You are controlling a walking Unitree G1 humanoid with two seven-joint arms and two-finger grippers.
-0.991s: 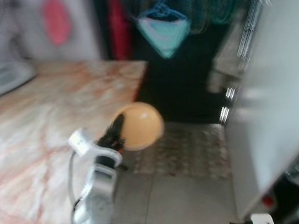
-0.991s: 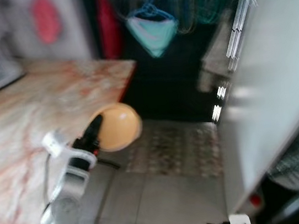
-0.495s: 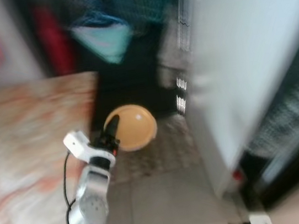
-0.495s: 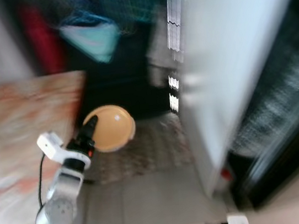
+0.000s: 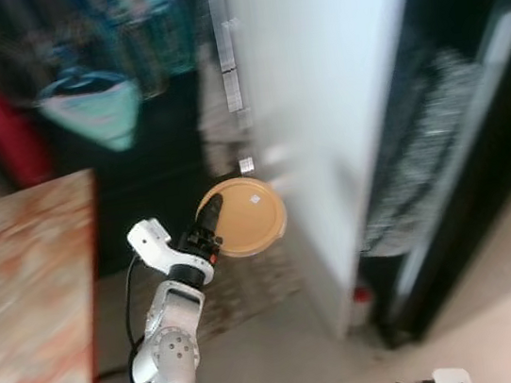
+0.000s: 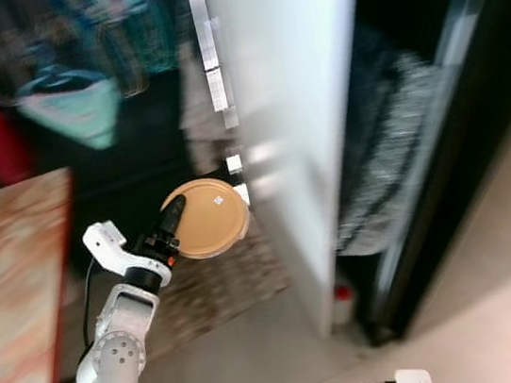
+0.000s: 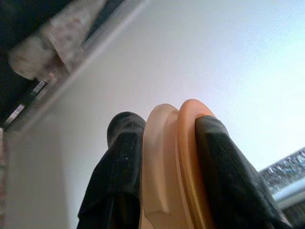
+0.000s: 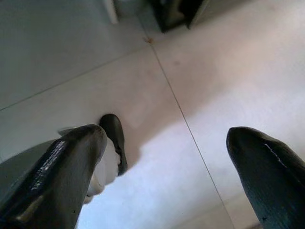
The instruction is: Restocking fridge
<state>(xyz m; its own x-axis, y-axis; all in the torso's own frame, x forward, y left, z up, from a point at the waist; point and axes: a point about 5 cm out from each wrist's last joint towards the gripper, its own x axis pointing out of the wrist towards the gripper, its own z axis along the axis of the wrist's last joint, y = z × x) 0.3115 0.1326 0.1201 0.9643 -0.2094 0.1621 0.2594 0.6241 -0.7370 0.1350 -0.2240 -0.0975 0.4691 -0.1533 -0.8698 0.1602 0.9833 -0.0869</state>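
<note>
Orange-tan plastic, round and lidded: that was the container (image 5: 245,216) being carried, pinched on edge between the two black fingers (image 7: 119,176) of the left end effector (image 5: 208,219), lid face turned toward the head camera with a small pale label near its middle. The wrist view showed the fingers closed on both sides of the rim, one on the paler half, one on the orange half, so the grip looked firm. The container was held up in the air at about the edge of a white room door (image 5: 318,97), which stood open, with a dark gap beyond it to the right; things in there were too blurred to read. The right end effector (image 8: 162,157) hung low with its fingers spread wide, holding nothing, over pale floor tiles (image 8: 190,71). The marbled reddish bench (image 5: 22,291) sat to the robot's left, a patterned mat (image 6: 213,297) lay on the floor under the container, and clothes on hangers (image 5: 91,105) hung in the dark behind. Judgement on progress: item picked and being carried, fridge not yet reached; still left was moving on past the door to the fridge, finding a shelf slot, setting it down and releasing. Head views were motion-blurred, so any clearance to the door was unclear.
</note>
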